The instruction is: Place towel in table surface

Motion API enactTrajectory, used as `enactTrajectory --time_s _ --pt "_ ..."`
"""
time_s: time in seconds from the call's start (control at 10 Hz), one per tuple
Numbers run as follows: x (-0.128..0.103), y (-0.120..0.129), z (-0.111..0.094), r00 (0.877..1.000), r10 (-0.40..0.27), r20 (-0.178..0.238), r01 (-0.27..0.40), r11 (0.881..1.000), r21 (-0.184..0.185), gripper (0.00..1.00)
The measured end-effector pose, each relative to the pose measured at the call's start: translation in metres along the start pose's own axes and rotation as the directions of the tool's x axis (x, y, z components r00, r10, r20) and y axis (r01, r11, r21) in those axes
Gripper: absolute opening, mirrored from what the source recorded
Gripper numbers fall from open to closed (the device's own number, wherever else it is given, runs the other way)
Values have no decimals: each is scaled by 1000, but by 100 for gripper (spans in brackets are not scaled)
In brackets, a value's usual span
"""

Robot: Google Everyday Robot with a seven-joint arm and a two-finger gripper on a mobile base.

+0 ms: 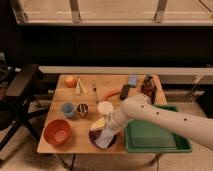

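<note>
My white arm reaches in from the right, and the gripper (106, 129) is low over a dark purple plate (95, 142) at the table's front edge. A pale, whitish cloth that looks like the towel (103, 139) hangs from the gripper's end down onto the plate. A yellowish piece (98, 123) shows just left of the gripper. The wooden table (80, 131) carries everything. The gripper's end is hard to make out against the cloth.
A white cup (105, 107) stands just behind the gripper. An orange bowl (57, 132) is at the front left, with a blue cup (68, 109) and a dark cup (82, 110) behind it. A green tray (152, 136) is at the right. An apple (70, 81), a carrot (111, 93) and a brown packet stand at the back. A black chair (20, 95) is at the left.
</note>
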Motion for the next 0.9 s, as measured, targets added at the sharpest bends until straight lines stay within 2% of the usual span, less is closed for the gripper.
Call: enactTrajectory --time_s 0.3,0.6,0.9 --pt "1 2 -9 1000 -3 23 3 1000 2 80" --pt "2 -3 5 1000 10 -10 -10 1000 6 80" --pt "1 -10 12 999 27 -25 -27 1000 11 80"
